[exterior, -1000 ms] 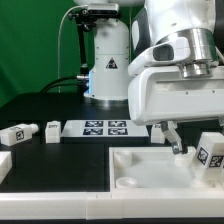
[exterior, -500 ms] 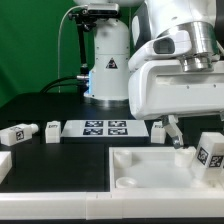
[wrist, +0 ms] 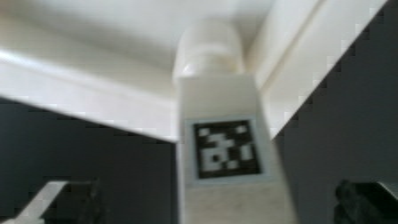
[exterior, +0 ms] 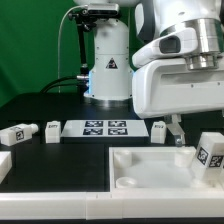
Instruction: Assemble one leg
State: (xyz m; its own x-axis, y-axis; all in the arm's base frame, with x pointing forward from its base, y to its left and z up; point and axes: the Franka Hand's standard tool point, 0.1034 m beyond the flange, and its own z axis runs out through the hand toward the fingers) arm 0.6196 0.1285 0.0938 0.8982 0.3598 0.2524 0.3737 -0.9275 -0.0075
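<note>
In the wrist view a white leg [wrist: 221, 150] with a black-and-white tag on its upper face runs lengthwise between my fingers. Its narrow end points at the white tray-like piece [wrist: 71, 85]. My gripper [wrist: 214, 195] is open: the dark fingers [wrist: 59, 200] stand wide on either side of the leg, with gaps. In the exterior view the gripper [exterior: 177, 134] hangs over the far rim of the tray-like piece [exterior: 140, 160], and this leg shows below the hand. This leg [exterior: 209, 152] stands tilted at the tray's right end.
The marker board [exterior: 105, 127] lies behind the tray. A leg [exterior: 158, 128] lies beside its right end. More legs lie at the exterior view's left, two of them [exterior: 15, 132] [exterior: 52, 131] farther back and one [exterior: 3, 161] nearer. The arm's base [exterior: 108, 60] stands at the back.
The hand has shifted toward the exterior view's right and risen a little. The fingers stand higher above the tray's rim. The loose parts have not moved.
</note>
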